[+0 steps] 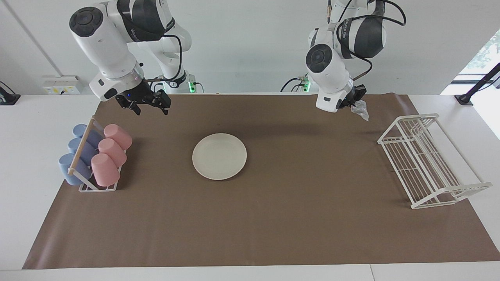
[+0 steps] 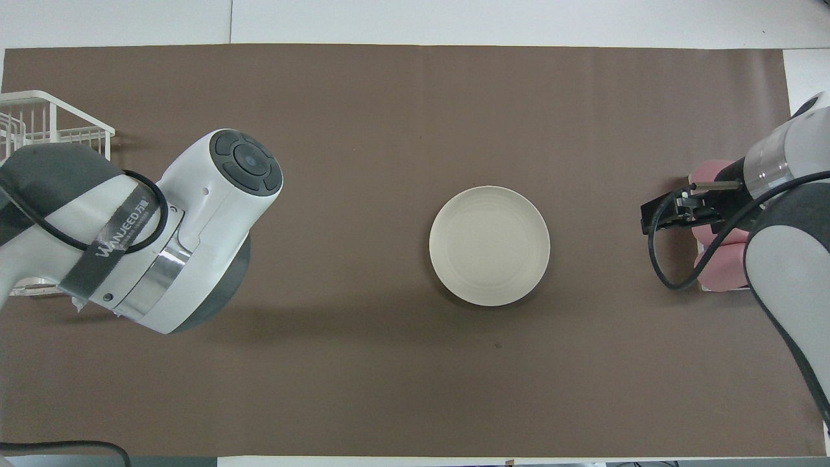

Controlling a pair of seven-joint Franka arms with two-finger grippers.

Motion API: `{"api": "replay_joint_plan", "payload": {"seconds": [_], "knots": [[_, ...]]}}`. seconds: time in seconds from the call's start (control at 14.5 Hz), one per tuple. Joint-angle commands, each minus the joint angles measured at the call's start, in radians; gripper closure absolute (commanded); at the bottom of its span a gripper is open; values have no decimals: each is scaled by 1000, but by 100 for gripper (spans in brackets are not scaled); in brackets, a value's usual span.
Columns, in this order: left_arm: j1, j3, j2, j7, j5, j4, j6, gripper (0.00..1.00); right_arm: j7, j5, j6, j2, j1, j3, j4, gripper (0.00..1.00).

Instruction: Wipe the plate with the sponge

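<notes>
The cream-white plate [image 1: 219, 156] [image 2: 489, 245] lies flat in the middle of the brown mat with nothing on it. My left gripper [image 1: 353, 102] hangs in the air over the mat's edge by the robots, toward the left arm's end, shut on the silvery sponge [image 1: 361, 109], which dangles from it. In the overhead view the left arm's own body hides that gripper and the sponge. My right gripper [image 1: 149, 106] [image 2: 668, 211] is raised over the mat beside the cup rack, open and holding nothing. Both grippers are well apart from the plate.
A rack of blue and pink cups [image 1: 93, 156] [image 2: 713, 259] stands at the right arm's end of the mat. A white wire dish rack [image 1: 425, 160] [image 2: 39, 123] stands at the left arm's end. The brown mat [image 1: 273, 218] covers most of the table.
</notes>
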Motion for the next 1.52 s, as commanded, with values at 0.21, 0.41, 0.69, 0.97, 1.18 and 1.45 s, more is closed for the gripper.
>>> {"api": "replay_joint_plan", "payload": {"seconds": [0.21,0.41,0.69,0.97,1.18,1.45], "knots": [[-1,14,147,-11,262,33,-60,100,-69,-85,-38,13,3,6,48,0],[75,17,258,-3,365,113,-46,100,-86,-86,-32,13,3,-2,48,0],[160,17,301,26,428,141,78,100,-129,-76,-38,11,15,-84,45,0],[218,16,306,26,428,135,216,100,-138,-73,-33,14,33,-109,74,0],[237,17,310,23,428,126,271,100,-146,-68,-36,19,24,-115,97,0],[247,14,310,20,423,124,287,100,-177,-66,-33,16,18,-120,88,0]]}}
